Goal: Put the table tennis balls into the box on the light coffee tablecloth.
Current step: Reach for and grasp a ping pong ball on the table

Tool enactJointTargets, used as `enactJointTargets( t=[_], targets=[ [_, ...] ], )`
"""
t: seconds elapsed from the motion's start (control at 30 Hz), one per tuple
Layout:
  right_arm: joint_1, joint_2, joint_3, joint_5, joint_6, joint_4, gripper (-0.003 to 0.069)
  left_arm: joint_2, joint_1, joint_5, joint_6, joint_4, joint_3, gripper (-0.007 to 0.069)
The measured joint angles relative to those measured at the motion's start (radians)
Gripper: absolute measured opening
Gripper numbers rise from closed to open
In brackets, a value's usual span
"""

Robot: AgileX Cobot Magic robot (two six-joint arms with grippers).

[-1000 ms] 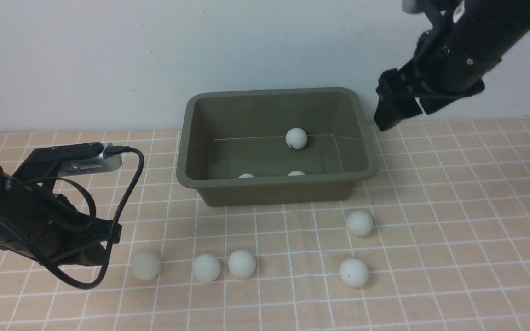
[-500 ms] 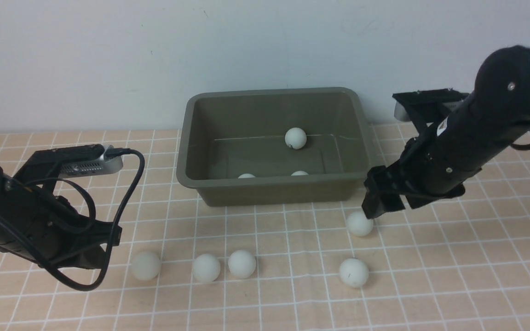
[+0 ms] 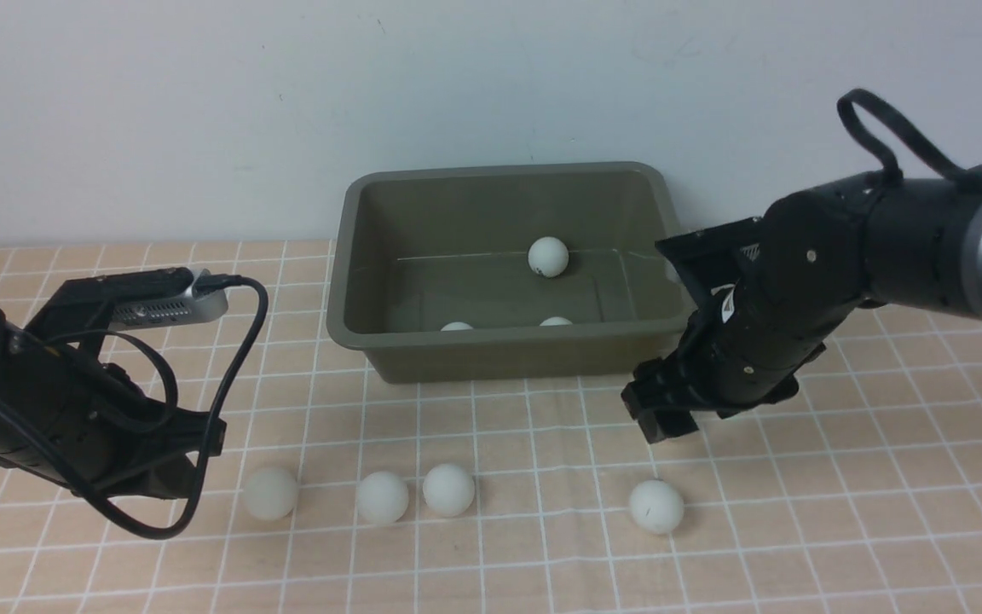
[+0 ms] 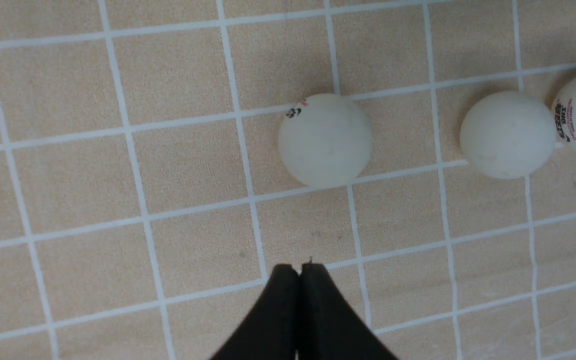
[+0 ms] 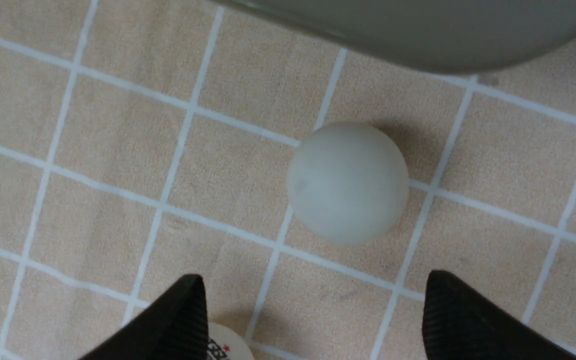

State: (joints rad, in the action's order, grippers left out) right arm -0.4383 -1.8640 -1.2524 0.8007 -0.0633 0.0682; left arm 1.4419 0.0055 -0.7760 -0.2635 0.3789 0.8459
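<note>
Front view: the box (image 3: 508, 339) stands on the cloth (image 3: 840, 477). Three balls lie inside it: one ball (image 3: 548, 256) toward its far side and two balls (image 3: 457, 326) (image 3: 555, 321) half hidden behind its near rim. In front of the box, a row of three balls (image 3: 270, 493) (image 3: 383, 497) (image 3: 448, 489) lies off its left half, and a single ball (image 3: 655, 506) off its right corner. The right gripper (image 3: 660, 422) hangs low just in front of that corner. The left gripper (image 3: 197, 452) is well to the box's front left, beside the row.

Left wrist view: the left gripper (image 4: 298, 267) has its jaws pressed together and holds nothing. A printed ball (image 4: 325, 140) lies just beyond the tips, apart from them.

Right wrist view: the right gripper (image 5: 314, 276) is spread wide and empty. A ball (image 5: 348, 182) rests on the cloth ahead of the gap between the fingers, untouched, near the box's wall (image 5: 418, 30).
</note>
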Motion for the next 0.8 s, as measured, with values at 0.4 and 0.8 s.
enactJointTargets(
  t=[0.4, 0.8],
  targets=[
    [0.000, -0.087, -0.095, -0.013, -0.014, -0.049, 0.0517, 0.000, 0.000, -0.001, 0.000, 0.000, 0.000, -0.0055],
    [0.000, -0.161, -0.127, -0.011, -0.016, -0.068, 0.0461, 0.000, 0.000, -0.001, 0.000, 0.000, 0.000, -0.0055]
  ],
)
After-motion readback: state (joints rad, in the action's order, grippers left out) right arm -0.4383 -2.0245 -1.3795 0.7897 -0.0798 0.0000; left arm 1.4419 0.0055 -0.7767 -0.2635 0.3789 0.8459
